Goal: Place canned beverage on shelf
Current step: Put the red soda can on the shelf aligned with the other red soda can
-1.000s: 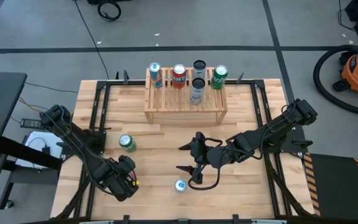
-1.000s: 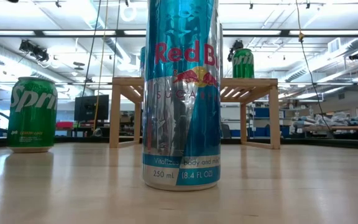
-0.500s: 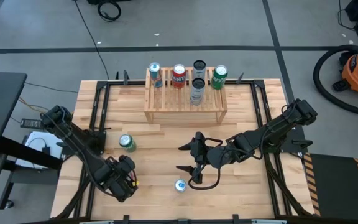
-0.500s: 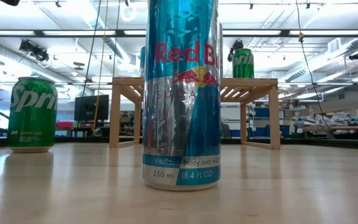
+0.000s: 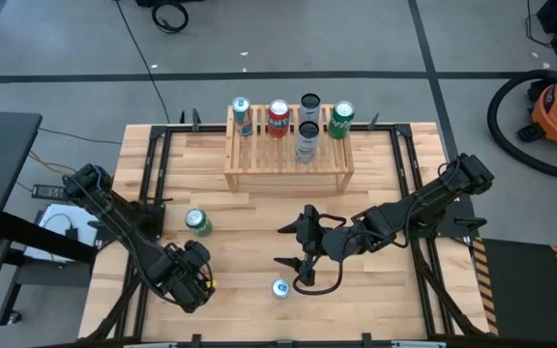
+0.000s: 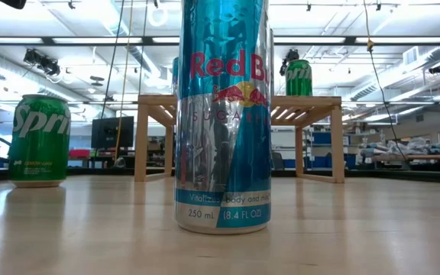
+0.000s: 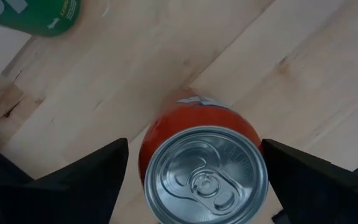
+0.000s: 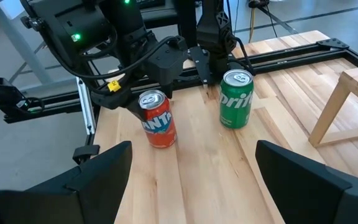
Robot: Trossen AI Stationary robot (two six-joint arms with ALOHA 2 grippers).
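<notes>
An orange soda can (image 7: 204, 168) stands upright on the table under my left gripper (image 5: 190, 274), near the table's left front. It also shows in the right wrist view (image 8: 158, 119). The gripper points down, open, one finger (image 7: 86, 180) on either side of the can; I see no touch. My right gripper (image 5: 286, 246) is open and empty at the table's middle, level, facing left. The wooden shelf (image 5: 288, 162) stands at the far edge with several cans on it.
A green Sprite can (image 5: 196, 222) stands left of the middle. A slim blue Red Bull can (image 5: 280, 287) stands near the front edge, just before my right gripper. Black rails (image 5: 153, 174) run along the table's left and right sides.
</notes>
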